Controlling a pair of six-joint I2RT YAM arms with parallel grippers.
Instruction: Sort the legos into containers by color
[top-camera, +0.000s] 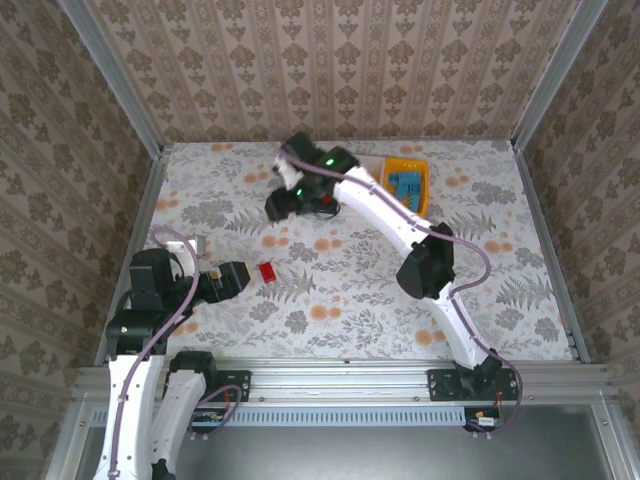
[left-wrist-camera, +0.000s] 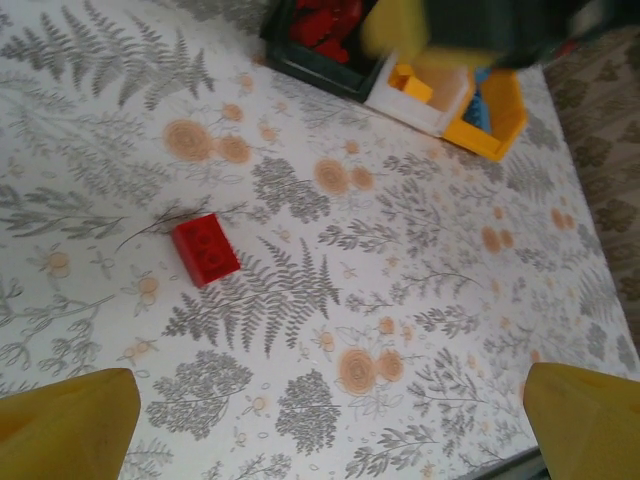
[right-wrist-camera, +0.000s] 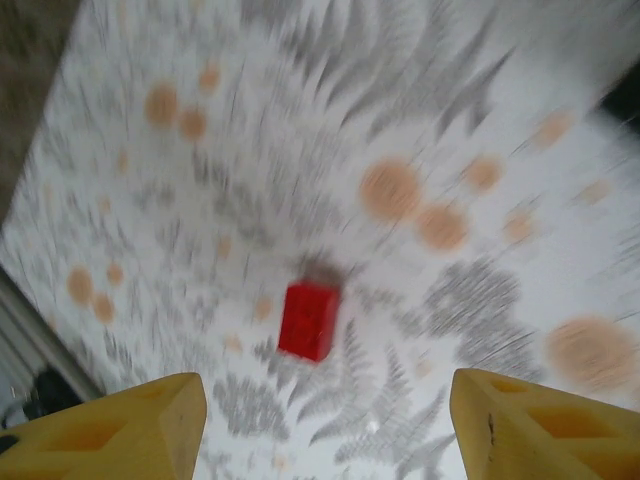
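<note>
Lying on the table (top-camera: 500, 290), long axis oblique to the left gripper (left-wrist-camera: 328, 375), the red lego (left-wrist-camera: 205, 248) has that wide-spread, empty gripper just beside it, the right gripper (right-wrist-camera: 328, 380), also spread, hanging farther off

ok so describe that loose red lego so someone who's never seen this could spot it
On the floral table, look to the near left where the left arm reaches in. Just past its open jaws lies a small red brick. It is the only brick lying loose; the other red ones sit in the black tray at the far side.
</note>
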